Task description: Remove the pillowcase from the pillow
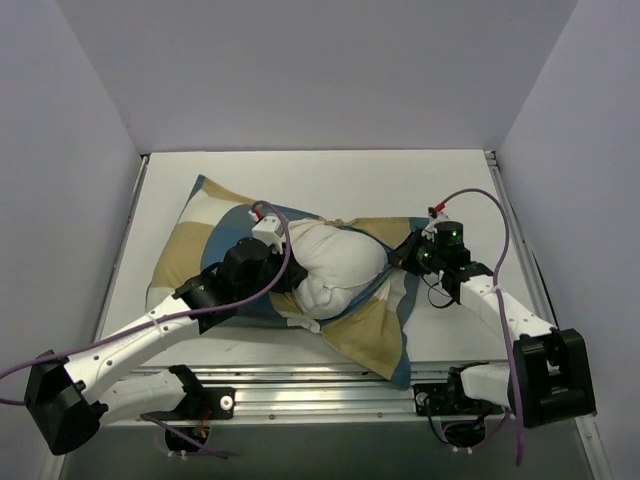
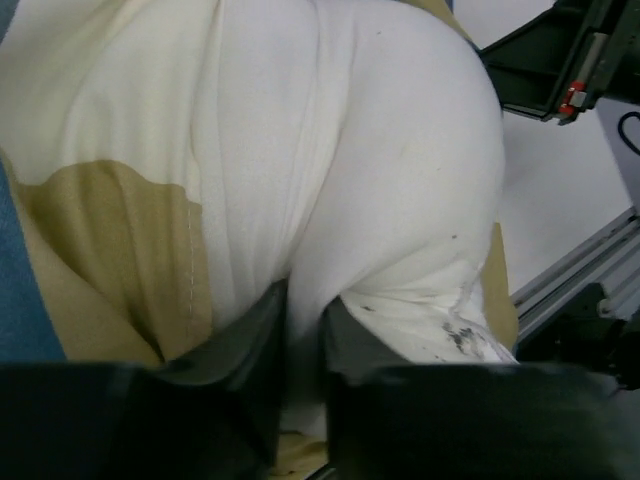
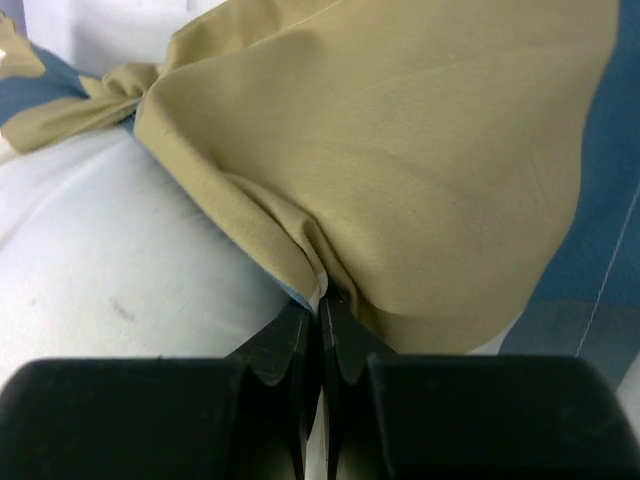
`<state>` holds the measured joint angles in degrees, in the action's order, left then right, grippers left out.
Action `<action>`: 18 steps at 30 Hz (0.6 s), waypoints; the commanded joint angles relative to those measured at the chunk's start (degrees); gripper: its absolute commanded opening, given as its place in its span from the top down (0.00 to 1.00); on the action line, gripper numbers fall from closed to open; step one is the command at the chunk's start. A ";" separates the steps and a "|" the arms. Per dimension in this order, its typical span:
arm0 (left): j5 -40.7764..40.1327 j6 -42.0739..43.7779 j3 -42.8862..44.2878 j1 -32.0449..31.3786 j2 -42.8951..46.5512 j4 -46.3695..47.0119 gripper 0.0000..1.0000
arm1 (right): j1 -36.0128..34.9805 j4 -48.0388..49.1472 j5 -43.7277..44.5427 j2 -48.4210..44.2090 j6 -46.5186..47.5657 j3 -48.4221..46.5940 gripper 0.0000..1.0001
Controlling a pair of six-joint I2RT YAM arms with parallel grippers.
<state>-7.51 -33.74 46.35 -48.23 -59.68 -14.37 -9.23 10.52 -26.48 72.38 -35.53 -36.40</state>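
Pale walls [image 1: 300, 70] close in a white table [image 1: 450, 185] on three sides, and an aluminium rail [image 1: 320, 385] runs along the near edge. The pillow [image 1: 335, 265] lies mid-table as a white bulge rising out of the pillowcase [image 1: 185, 255], which spreads flat to the left and is bunched around the bulge on the right.

The far strip of the table is bare across its whole width, and there is bare surface on the right between the cloth and the table's side edge, where the right arm lies. On the left the cloth comes close to the table's edge. Its near right corner droops over the front edge onto the rail.

The left gripper [image 2: 305, 315] is pressed into the pillow's left flank. Its fingers [image 2: 262, 335] stand narrowly apart with a fold of white pillow cloth filling the gap. Whether that fold is actually pinched cannot be told. Tan pillowcase lies just beside it, to the left in the wrist view.

The right gripper [image 3: 322, 305] is at the pillow's right side, fingers closed together on a gathered tan fold of the pillowcase, which is drawn into creases fanning up from the tips. White pillow shows just left of that fold.
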 commanded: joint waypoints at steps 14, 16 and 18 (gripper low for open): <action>-2.15 32.30 24.13 -7.75 -11.57 -8.92 0.08 | -7.11 10.04 19.54 -6.02 1.86 6.35 1.00; -4.08 33.65 28.87 -9.59 -15.27 -8.92 0.07 | -7.38 9.78 19.89 -6.02 2.22 5.99 1.00; -4.79 37.16 33.34 -10.31 -20.90 -8.48 0.05 | -7.73 9.34 19.89 -6.20 2.39 5.64 1.00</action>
<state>-9.04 -4.29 74.00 -57.19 -74.54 -22.09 -16.32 18.81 -9.28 66.11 -34.65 -29.76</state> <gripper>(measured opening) 0.940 0.009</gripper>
